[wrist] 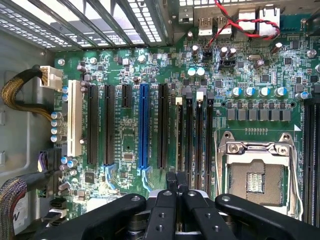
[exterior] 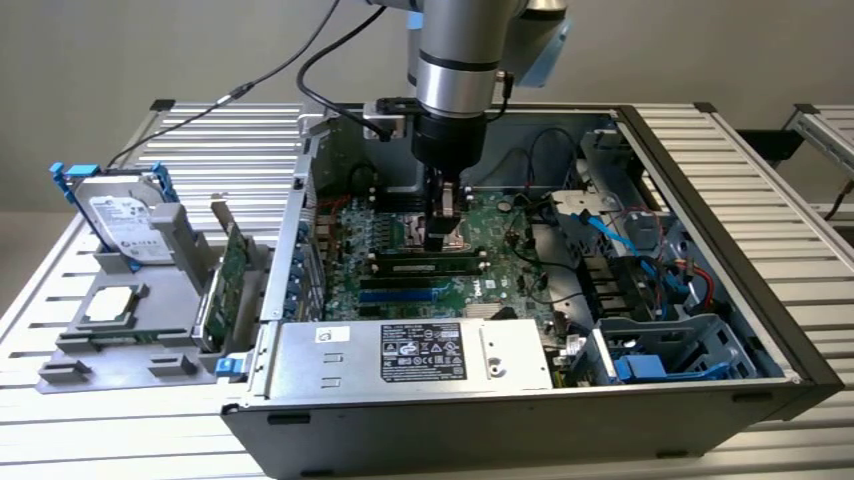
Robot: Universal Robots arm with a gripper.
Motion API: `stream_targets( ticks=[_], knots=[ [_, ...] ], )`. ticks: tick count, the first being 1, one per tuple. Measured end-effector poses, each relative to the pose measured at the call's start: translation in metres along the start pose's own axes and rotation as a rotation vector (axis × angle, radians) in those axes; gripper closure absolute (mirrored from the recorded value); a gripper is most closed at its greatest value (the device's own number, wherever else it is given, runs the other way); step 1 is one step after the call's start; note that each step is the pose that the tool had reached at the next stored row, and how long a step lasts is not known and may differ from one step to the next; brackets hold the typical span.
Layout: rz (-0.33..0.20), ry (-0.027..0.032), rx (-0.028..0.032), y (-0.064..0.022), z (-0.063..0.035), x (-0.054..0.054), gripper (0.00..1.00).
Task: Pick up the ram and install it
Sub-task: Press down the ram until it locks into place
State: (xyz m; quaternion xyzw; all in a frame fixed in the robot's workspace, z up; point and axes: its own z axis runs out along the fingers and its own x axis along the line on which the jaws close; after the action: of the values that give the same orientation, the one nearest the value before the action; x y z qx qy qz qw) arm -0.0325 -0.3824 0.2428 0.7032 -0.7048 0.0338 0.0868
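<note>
Closest to the exterior camera sits the power supply (exterior: pixel 414 355), filling the front edge of the open case (exterior: pixel 747 200), which lies on its side so the board faces up for work from above.

At the table's (exterior: pixel 107 440) left edge a grey fixture (exterior: pixel 94 350) props the spare parts upright, probably so each can be grasped by its top edge. The hard drive (exterior: pixel 123 215) with blue rails stands at the back of it. The wide green card (exterior: pixel 230 275) stands along its right side, just beside the case wall.

Inside the case, the motherboard (exterior: pixel 350 265) covers the floor from the left wall to the middle. The arm comes straight down over its centre, and the gripper (exterior: pixel 446 238) hangs low over the black memory slots. In the wrist view its fingertips (wrist: pixel 176 182) are pressed fully together, lined up along the slots.

The ram (exterior: pixel 424 265) stands on edge in one of those slots, directly under the tips. From the wrist it shows as a thin strip (wrist: pixel 179 135) running away from the fingers. The tips do not pinch its top edge; whether they bear on it I cannot tell. The vertical pose suits pressing it home.

Behind the slots lies the open CPU socket (wrist: pixel 255 175). A blue drive cage (exterior: pixel 667 350) fills the case's front right corner.
</note>
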Motion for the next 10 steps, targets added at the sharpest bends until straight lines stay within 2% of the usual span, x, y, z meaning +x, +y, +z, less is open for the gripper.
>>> stream_targets(
  ticks=[10],
  knots=[
    [0.000, 0.0002, -0.0001, 0.0000, -0.0001, 0.0000, 0.89]
  ],
)
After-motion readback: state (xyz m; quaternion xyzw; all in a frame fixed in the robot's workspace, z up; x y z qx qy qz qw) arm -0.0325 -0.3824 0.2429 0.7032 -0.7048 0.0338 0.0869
